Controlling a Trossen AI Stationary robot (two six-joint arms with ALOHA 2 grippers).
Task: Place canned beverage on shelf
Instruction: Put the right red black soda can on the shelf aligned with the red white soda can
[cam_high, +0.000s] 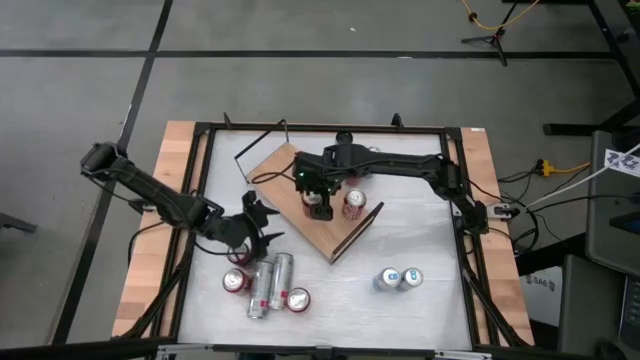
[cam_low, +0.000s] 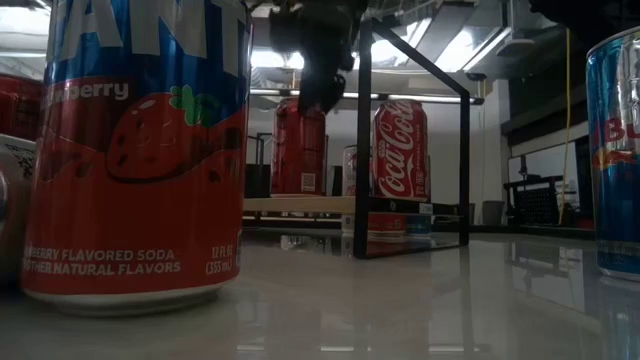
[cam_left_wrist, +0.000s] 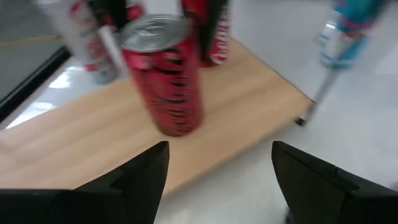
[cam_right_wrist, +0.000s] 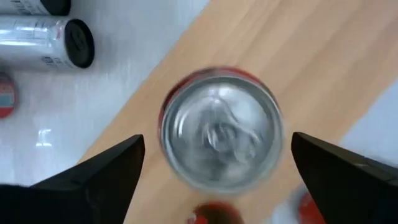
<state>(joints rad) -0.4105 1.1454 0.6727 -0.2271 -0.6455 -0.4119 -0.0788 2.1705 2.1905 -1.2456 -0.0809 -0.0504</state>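
Observation:
A red-and-black can (cam_high: 314, 207) (cam_left_wrist: 165, 81) stands upright on its base on the light wooden shelf (cam_high: 300, 232), next to a Coca-Cola can (cam_high: 352, 205) (cam_low: 400, 150). My right gripper (cam_right_wrist: 217, 143) (cam_high: 318, 190) hangs open just above the red-and-black can. Its fingers point down and stand wide on either side of the silver top (cam_right_wrist: 219, 127) without touching it. My left gripper (cam_left_wrist: 221, 174) (cam_high: 262, 228) is open and empty, well above the white table by the shelf's near left edge, facing that can.
Near the table's front left, two silver cans (cam_high: 268, 283) lie on their sides between two upright red cans (cam_high: 235, 281) (cam_high: 298, 298). Two blue cans (cam_high: 398, 278) stand at the front right. A black wire rail (cam_low: 410, 130) rises at the shelf's end.

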